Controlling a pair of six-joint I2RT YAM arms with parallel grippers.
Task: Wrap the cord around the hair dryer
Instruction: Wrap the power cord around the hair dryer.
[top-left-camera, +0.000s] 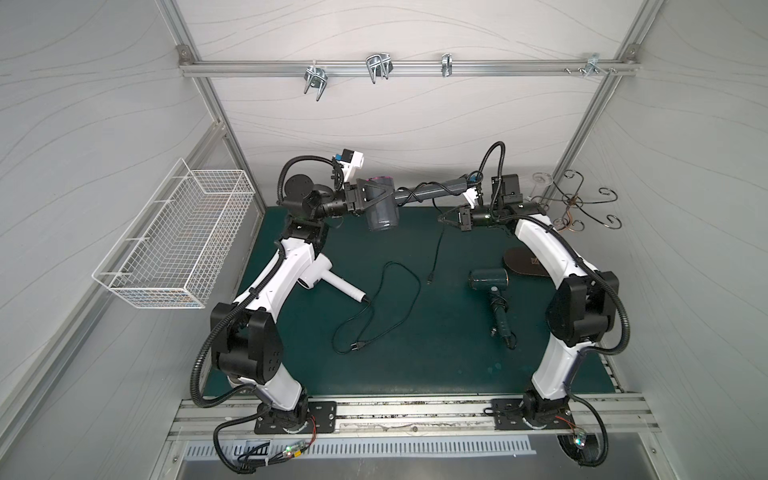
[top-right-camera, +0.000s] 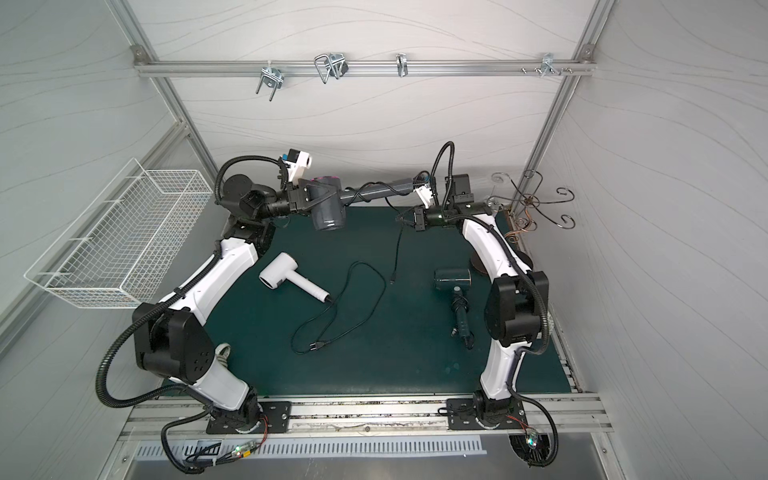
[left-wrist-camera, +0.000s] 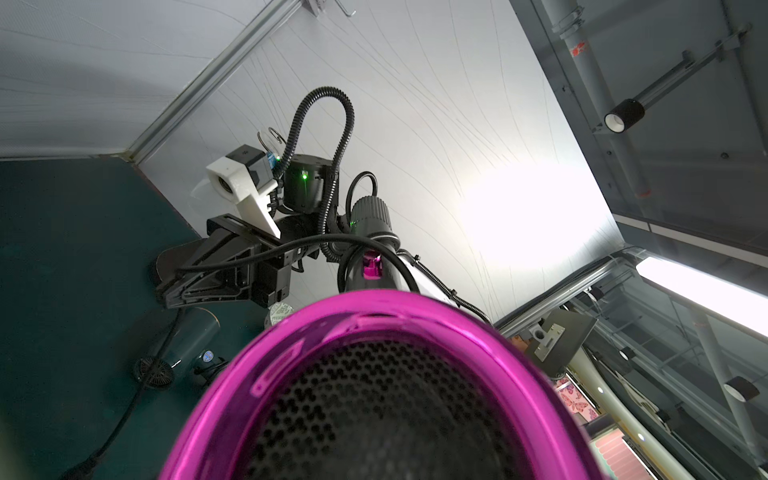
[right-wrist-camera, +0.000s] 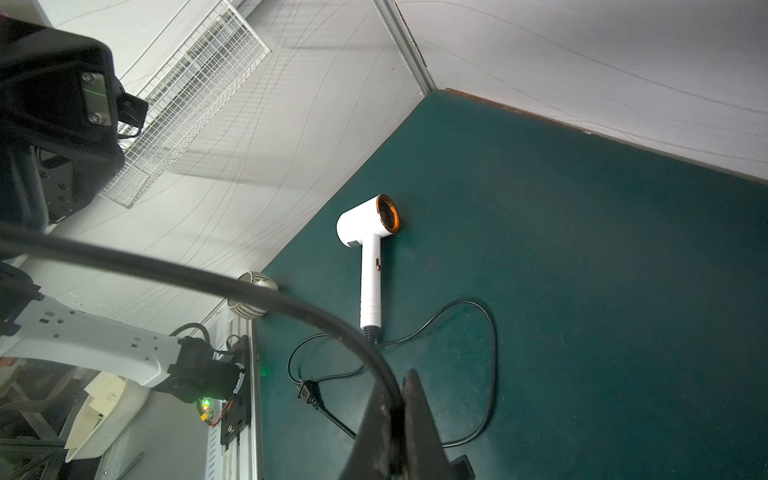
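A grey hair dryer (top-left-camera: 382, 214) (top-right-camera: 330, 214) with a magenta rear ring (left-wrist-camera: 374, 316) hangs above the back of the green mat (top-left-camera: 415, 353). My left gripper (top-left-camera: 374, 196) (top-right-camera: 321, 195) is shut on its barrel; the left wrist view shows the ring and grille close up. The handle (top-left-camera: 436, 192) points toward my right arm, and the black cord (top-left-camera: 436, 249) (top-right-camera: 398, 253) coils loosely around it. My right gripper (top-left-camera: 444, 219) (top-right-camera: 402, 218) (right-wrist-camera: 397, 401) is shut on the cord (right-wrist-camera: 166, 266). Below it the cord hangs with its plug (top-left-camera: 430, 281) near the mat.
A white hair dryer (top-left-camera: 328, 279) (right-wrist-camera: 368, 232) lies at the left with its cord looped on the mat. A dark green hair dryer (top-left-camera: 490, 284) lies at the right, a dark oval object (top-left-camera: 523, 266) behind it. A wire basket (top-left-camera: 174, 237) hangs on the left wall; a metal rack (top-left-camera: 582, 203) stands back right.
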